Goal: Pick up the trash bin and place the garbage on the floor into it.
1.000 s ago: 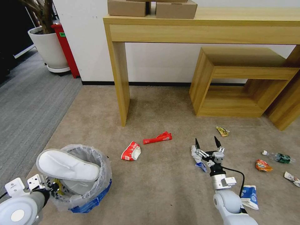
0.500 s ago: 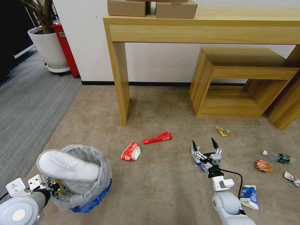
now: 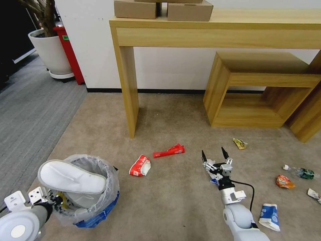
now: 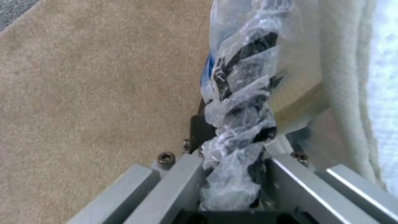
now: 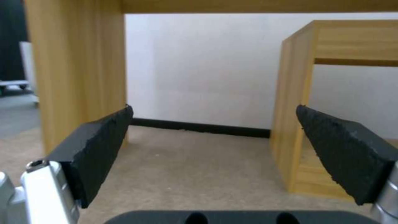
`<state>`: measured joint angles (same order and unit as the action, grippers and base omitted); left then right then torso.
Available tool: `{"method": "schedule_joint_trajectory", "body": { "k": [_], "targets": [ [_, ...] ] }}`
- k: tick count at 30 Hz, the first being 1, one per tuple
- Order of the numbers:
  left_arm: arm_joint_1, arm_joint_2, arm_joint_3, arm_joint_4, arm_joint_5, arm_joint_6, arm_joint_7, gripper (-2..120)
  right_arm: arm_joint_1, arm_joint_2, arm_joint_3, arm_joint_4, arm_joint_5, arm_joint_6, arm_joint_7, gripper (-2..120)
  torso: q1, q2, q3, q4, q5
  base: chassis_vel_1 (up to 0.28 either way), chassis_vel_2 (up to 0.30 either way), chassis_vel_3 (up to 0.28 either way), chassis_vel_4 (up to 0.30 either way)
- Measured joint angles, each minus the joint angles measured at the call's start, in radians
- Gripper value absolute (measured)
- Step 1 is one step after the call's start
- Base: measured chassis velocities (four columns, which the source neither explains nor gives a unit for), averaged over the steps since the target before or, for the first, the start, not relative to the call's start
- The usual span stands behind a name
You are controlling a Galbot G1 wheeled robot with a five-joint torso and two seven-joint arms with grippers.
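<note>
Left gripper point(image 3: 55, 201) sits low at the robot's left, clamped onto the near rim of the trash bin point(image 3: 97, 214). The left wrist view confirms it: crumpled clear liner point(image 4: 238, 146) and black rim are pinched between the metal fingers point(image 4: 178, 186). The bin is blue, bag-lined, and stands on the beige floor point(image 3: 174, 207). One white slipper point(image 3: 72, 176) lies across its mouth, sole up, overhanging the rim on the gripper's side.

Right gripper point(image 3: 214, 156) hovers low over the carpet at centre right, its black fingertips point(image 5: 99, 146) spread wide with nothing between them. A crumpled blue-white wrapper point(image 3: 214, 181) lies directly under the gripper's body, partly hidden by it.

Garbage lying on the floor relative to the right gripper:
- red stick wrapper point(image 3: 169, 151), to its left, near the table leg point(image 3: 128, 93);
- red-white wrapper point(image 3: 140, 165), further left, between gripper and bin;
- yellow-green wrapper point(image 3: 240, 143), just ahead to the right;
- orange wrapper point(image 3: 285, 181) and green-labelled bottle point(image 3: 301, 172), well to the right;
- blue-white packet point(image 3: 269, 217), beside the right forearm;
- a white scrap point(image 3: 314, 194) at the picture's right edge.
</note>
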<state>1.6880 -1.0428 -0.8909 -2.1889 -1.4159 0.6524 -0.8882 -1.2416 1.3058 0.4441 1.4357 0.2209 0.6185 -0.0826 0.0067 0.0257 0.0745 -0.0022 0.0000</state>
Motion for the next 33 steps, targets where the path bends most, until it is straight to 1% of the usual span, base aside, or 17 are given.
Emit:
{"method": "schedule_joint_trajectory", "body": {
  "k": [3, 5, 7, 10, 11, 13, 15, 17, 18, 19, 22, 23, 25, 26, 28, 30, 33],
  "targets": [
    [-0.003, 0.001, -0.001, 0.003, -0.003, -0.001, 0.000, 0, 0.005, -0.010, -0.007, 0.009, -0.021, -0.025, 0.035, 100, 0.000, 0.000, 0.000, -0.0001, 0.0001, 0.000, 0.000, 0.000, 0.000],
    [-0.006, 0.008, -0.007, 0.004, -0.015, -0.001, -0.001, 0, 0.027, -0.057, -0.048, 0.051, -0.048, -0.096, 0.117, 100, 0.000, 0.000, 0.000, -0.0001, 0.0000, 0.000, 0.000, 0.000, 0.000],
    [-0.006, 0.009, -0.009, 0.003, -0.018, -0.001, -0.001, 0, 0.036, -0.072, -0.061, 0.061, -0.046, -0.114, 0.129, 100, 0.000, 0.000, 0.000, -0.0001, 0.0001, 0.000, 0.000, 0.000, 0.000],
    [-0.008, 0.018, -0.027, -0.005, -0.044, -0.001, -0.014, 0, 0.113, -0.190, -0.159, 0.129, 0.065, -0.242, 0.183, 100, 0.000, 0.000, 0.000, -0.0001, -0.0004, 0.000, 0.000, 0.000, 0.000],
    [-0.008, 0.018, -0.027, -0.005, -0.044, -0.001, -0.014, 0, 0.113, -0.190, -0.159, 0.129, 0.065, -0.242, 0.183, 100, 0.000, 0.000, 0.000, -0.0001, -0.0004, 0.000, 0.000, 0.000, 0.000],
    [-0.008, 0.030, -0.045, -0.008, -0.059, -0.003, -0.032, 0, 0.196, -0.266, -0.278, 0.206, 0.316, -0.388, 0.236, 100, 0.000, 0.000, 0.000, -0.0001, 0.0001, 0.000, 0.000, 0.000, 0.000],
    [-0.008, 0.031, -0.049, -0.008, -0.061, -0.004, -0.036, 0, 0.214, -0.274, -0.302, 0.220, 0.368, -0.416, 0.247, 100, 0.000, 0.000, 0.000, -0.0001, 0.0001, 0.000, 0.000, 0.000, 0.000],
    [-0.005, 0.036, -0.073, -0.001, -0.086, -0.005, -0.044, 0, 0.288, -0.288, -0.411, 0.241, 0.528, -0.495, 0.298, 100, 0.000, 0.000, 0.000, 0.0001, -0.0003, 0.000, 0.000, 0.000, 0.000],
    [-0.001, 0.041, -0.089, 0.003, -0.106, -0.004, -0.048, 0, 0.344, -0.282, -0.495, 0.240, 0.604, -0.533, 0.348, 100, 0.000, 0.000, 0.000, 0.0000, 0.0000, 0.000, 0.000, 0.000, 0.000],
    [-0.001, 0.041, -0.089, 0.003, -0.106, -0.004, -0.048, 0, 0.344, -0.282, -0.495, 0.240, 0.604, -0.533, 0.348, 100, 0.000, 0.000, 0.000, 0.0000, 0.0000, 0.000, 0.000, 0.000, 0.000],
    [0.008, 0.042, -0.103, 0.002, -0.116, -0.002, -0.052, 0, 0.458, -0.229, -0.637, 0.230, 0.736, -0.640, 0.487, 100, 0.000, 0.000, 0.000, 0.0000, -0.0001, 0.000, 0.000, 0.000, 0.000],
    [0.008, 0.042, -0.103, 0.002, -0.116, -0.002, -0.052, 0, 0.458, -0.229, -0.637, 0.230, 0.736, -0.640, 0.487, 100, 0.000, 0.000, 0.000, 0.0000, -0.0001, 0.000, 0.000, 0.000, 0.000],
    [0.009, 0.031, -0.101, 0.002, -0.106, -0.002, -0.057, 0, 0.532, -0.139, -0.700, 0.186, 0.815, -0.701, 0.574, 100, 0.000, 0.000, 0.000, 0.0001, -0.0003, 0.000, 0.000, 0.000, 0.000],
    [0.008, 0.025, -0.097, 0.002, -0.099, -0.002, -0.057, 0, 0.553, -0.102, -0.715, 0.161, 0.841, -0.711, 0.587, 100, 0.000, 0.000, 0.000, 0.0003, 0.0000, 0.000, 0.000, 0.000, 0.000],
    [0.007, 0.018, -0.094, 0.004, -0.091, -0.002, -0.057, 0, 0.567, -0.076, -0.724, 0.141, 0.859, -0.718, 0.595, 100, 0.000, 0.000, 0.000, 0.0004, -0.0002, 0.000, 0.000, 0.000, 0.000],
    [0.007, -0.002, -0.086, 0.012, -0.067, -0.001, -0.057, 0, 0.595, -0.006, -0.752, 0.086, 0.897, -0.753, 0.634, 100, 0.000, 0.000, 0.000, 0.0003, -0.0004, 0.000, 0.000, 0.000, 0.000],
    [0.007, -0.011, -0.084, 0.018, -0.055, -0.001, -0.055, 0, 0.606, 0.023, -0.763, 0.052, 0.904, -0.789, 0.674, 100, 0.000, 0.000, 0.000, 0.0001, -0.0003, 0.000, 0.000, 0.000, 0.000]
  ]
}}
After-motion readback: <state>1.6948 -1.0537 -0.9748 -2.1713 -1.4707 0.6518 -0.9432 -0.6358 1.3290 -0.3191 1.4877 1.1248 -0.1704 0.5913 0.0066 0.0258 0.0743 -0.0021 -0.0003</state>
